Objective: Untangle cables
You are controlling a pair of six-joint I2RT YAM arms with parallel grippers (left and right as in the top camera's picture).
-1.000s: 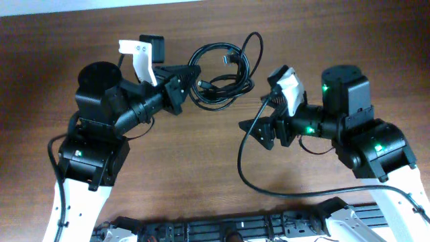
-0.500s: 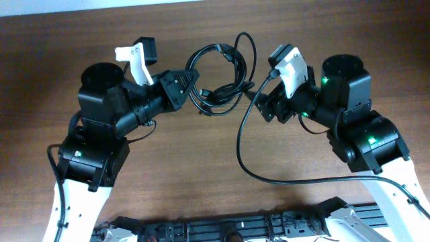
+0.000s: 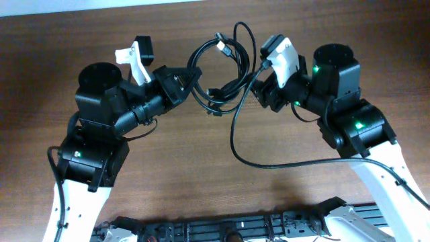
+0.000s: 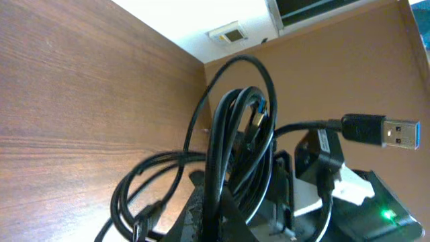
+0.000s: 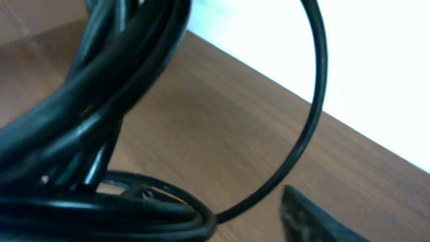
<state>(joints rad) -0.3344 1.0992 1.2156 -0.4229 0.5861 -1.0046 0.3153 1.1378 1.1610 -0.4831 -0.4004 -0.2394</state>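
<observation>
Partly hidden, left gripper (image 3: 190,75): clenched on the cables (image 3: 225,64); tips covered by strands from overhead, only dark wedge-shaped fingers (image 4: 205,218) visible at the bottom edge of the left wrist view.
Likewise masked, right gripper (image 3: 259,93): set against the right edge of the bundle; jaws screened by its own wrist from overhead; reduced to one dark, blurred fingertip (image 5: 306,215) in the right wrist view; clenched or released, impossible to tell.
Cables, position: strung between the two grippers, near the far edge of the table (image 3: 168,168); lower loops on or just above the wood, contact not readable.
Cables, count: uncertain; strands overlapping too tightly to separate.
Cables, form: thin, round, glossy black cords; several bunched turns plus one wide loose loop arching toward the far edge.
USB plug (image 4: 379,131): flat silver metal shell on a black moulded grip, jutting free to the right in the left wrist view.
Second plug (image 4: 257,114): bluish and gold glint, half buried among the strands, kind unclear.
Right wrist view: out of focus; bundle (image 5: 101,87) filling the left side, a single thin loop curving off to the right.
Arm cable (image 3: 235,144): thicker black cord, swung from the right wrist in a wide curve over the table.
Table: brown wood grain, matte, smooth.
Wrist mounts (image 3: 131,57): white plastic, angular, one per arm.
</observation>
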